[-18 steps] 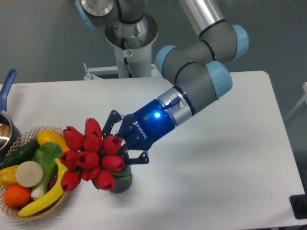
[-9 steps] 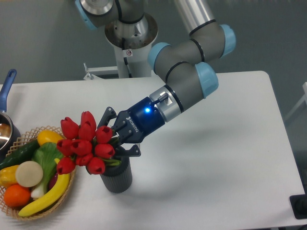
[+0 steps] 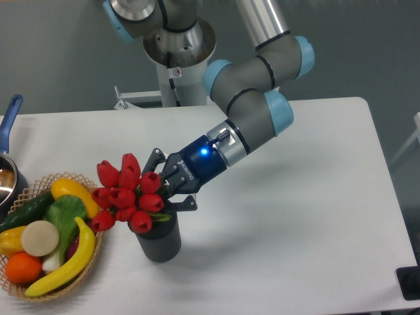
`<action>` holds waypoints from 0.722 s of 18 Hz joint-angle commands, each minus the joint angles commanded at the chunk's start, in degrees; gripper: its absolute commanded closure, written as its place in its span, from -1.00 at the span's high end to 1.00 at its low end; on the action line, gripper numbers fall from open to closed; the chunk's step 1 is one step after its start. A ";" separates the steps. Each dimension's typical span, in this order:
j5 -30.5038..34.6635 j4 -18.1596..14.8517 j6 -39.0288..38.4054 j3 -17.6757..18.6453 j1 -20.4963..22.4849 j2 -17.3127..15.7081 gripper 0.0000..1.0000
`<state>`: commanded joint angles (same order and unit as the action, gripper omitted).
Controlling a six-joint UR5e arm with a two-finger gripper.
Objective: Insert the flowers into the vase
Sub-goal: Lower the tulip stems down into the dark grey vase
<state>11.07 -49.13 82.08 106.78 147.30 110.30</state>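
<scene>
The flowers [image 3: 126, 194], a tight bunch of red tulip buds, lean to the left just above the mouth of the vase [image 3: 159, 241]. Their green stems point down and right toward that mouth, and the stem ends are hidden behind the buds and the fingers. The vase is a dark grey ribbed cylinder standing upright near the table's front, beside the basket. My gripper [image 3: 165, 190] reaches in from the upper right and is shut on the flowers' stems, right over the vase's rim.
A wicker basket [image 3: 79, 275] of fruit and vegetables sits at the front left, almost touching the vase. A pot with a blue handle [image 3: 9, 117] pokes in at the left edge. The arm's base [image 3: 178, 46] stands at the back.
The bunch swung left and sank toward the vase, uncovering it, then came back slightly right toward the vase mouth. The arm's elbow shifted left.
</scene>
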 joint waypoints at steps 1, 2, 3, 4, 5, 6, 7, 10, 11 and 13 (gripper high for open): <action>0.00 0.00 1.41 0.62 0.09 0.09 -0.38; 0.00 0.09 2.46 1.15 0.09 0.26 -0.38; 0.00 0.61 3.00 1.59 0.09 0.44 -0.35; 0.09 0.88 3.18 1.94 0.09 0.53 -0.31; 0.09 1.05 3.18 2.12 0.09 0.70 -0.30; 0.09 1.05 3.27 2.12 0.18 1.05 -0.26; 0.09 1.05 3.70 2.21 0.53 1.32 -0.21; 0.09 1.05 4.41 2.47 1.32 2.02 0.12; 0.09 1.05 4.41 2.73 1.41 2.11 0.21; 0.09 1.05 4.41 3.26 1.41 2.02 0.52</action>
<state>11.16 -48.08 86.48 110.04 148.71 112.33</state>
